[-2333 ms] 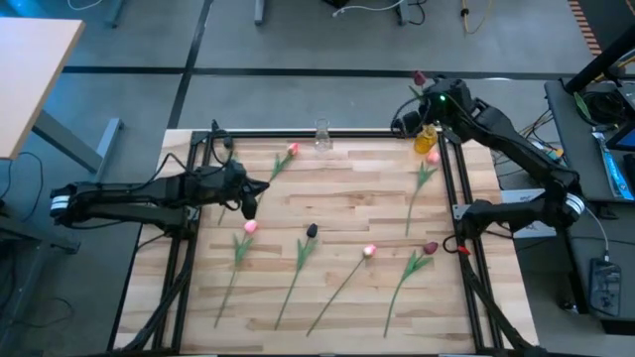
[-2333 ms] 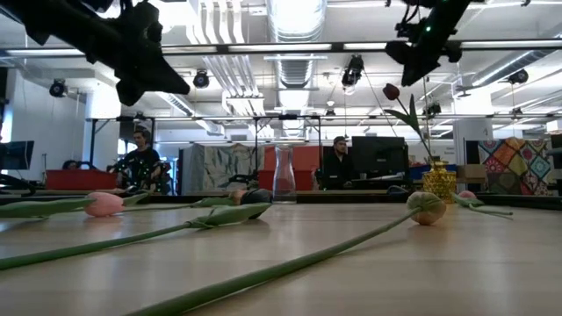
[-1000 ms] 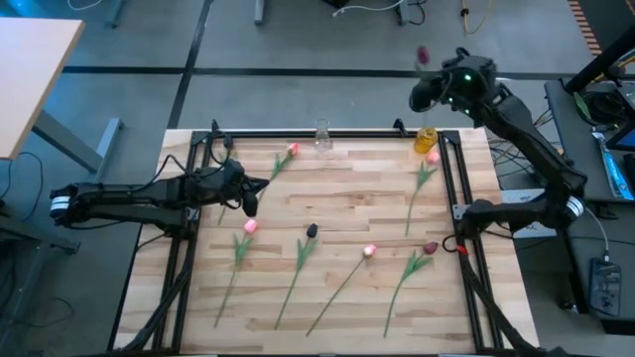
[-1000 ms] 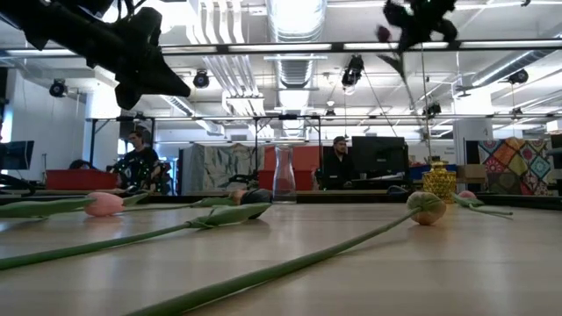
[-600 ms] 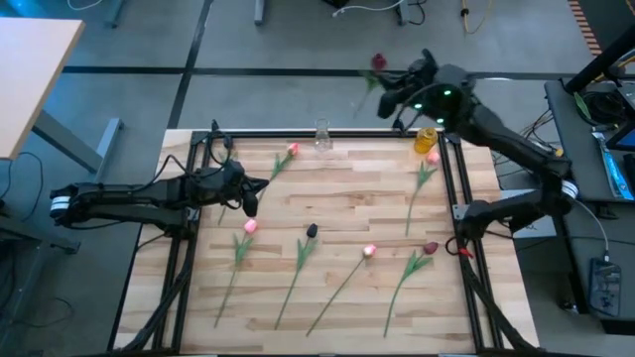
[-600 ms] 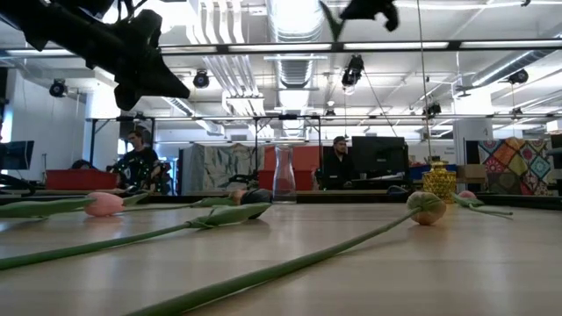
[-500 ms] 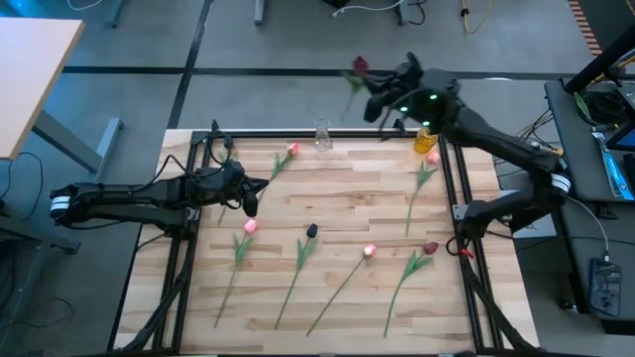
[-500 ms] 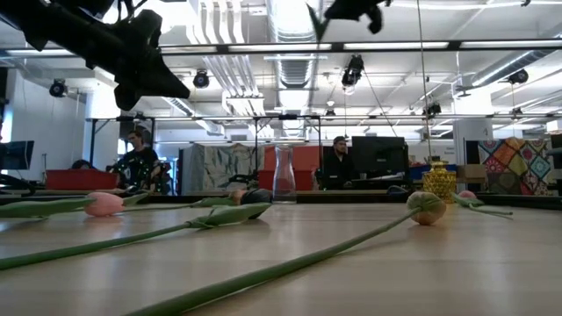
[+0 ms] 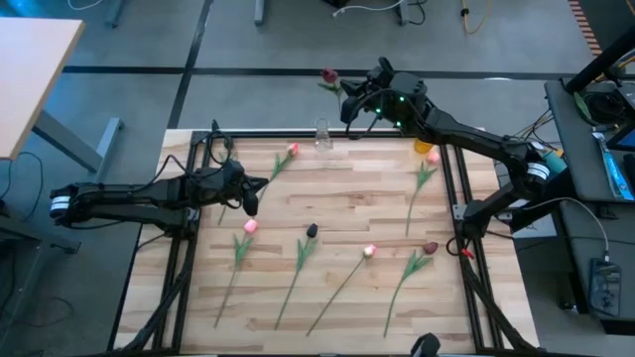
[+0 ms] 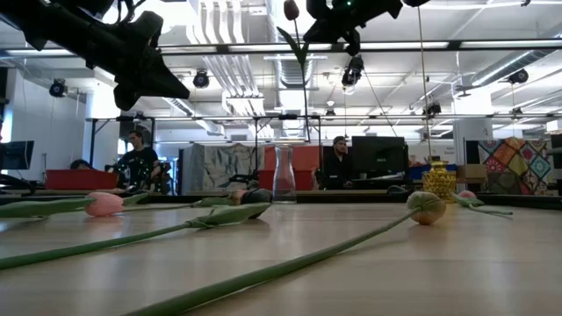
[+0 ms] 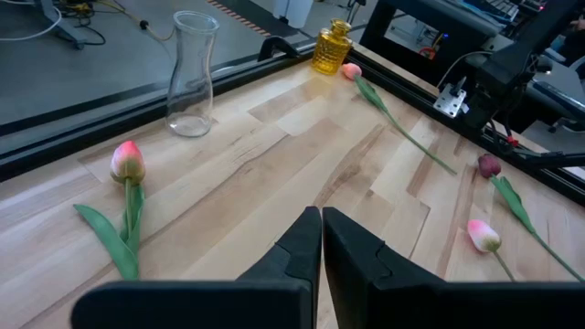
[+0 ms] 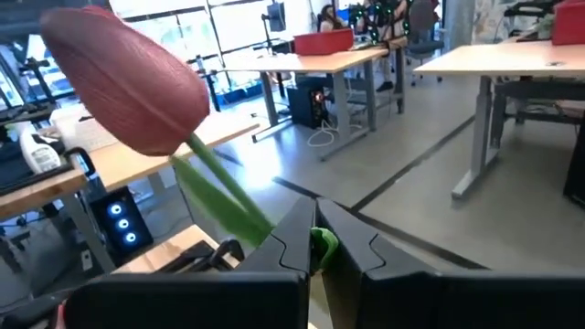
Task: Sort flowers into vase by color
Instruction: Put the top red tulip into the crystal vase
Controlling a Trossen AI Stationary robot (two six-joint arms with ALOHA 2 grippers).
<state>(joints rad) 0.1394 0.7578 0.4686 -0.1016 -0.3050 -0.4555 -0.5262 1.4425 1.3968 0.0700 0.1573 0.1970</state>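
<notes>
Pale wooden plank surface (image 9: pixel 327 198) carries pink and maroon artificial tulips lying flat. Above its far edge, the right pincer (image 9: pixel 349 99) is clenched on a dark maroon tulip (image 9: pixel 328 76) by the stem, bud up beyond the fingertips, stem roughly upright, just beside the clear glass vase (image 9: pixel 322 134). Left pincer (image 9: pixel 250 201) hovers clenched, empty.

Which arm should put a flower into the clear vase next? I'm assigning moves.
Right: its end effector holds a maroon tulip above the clear vase. The left end effector is empty.
</notes>
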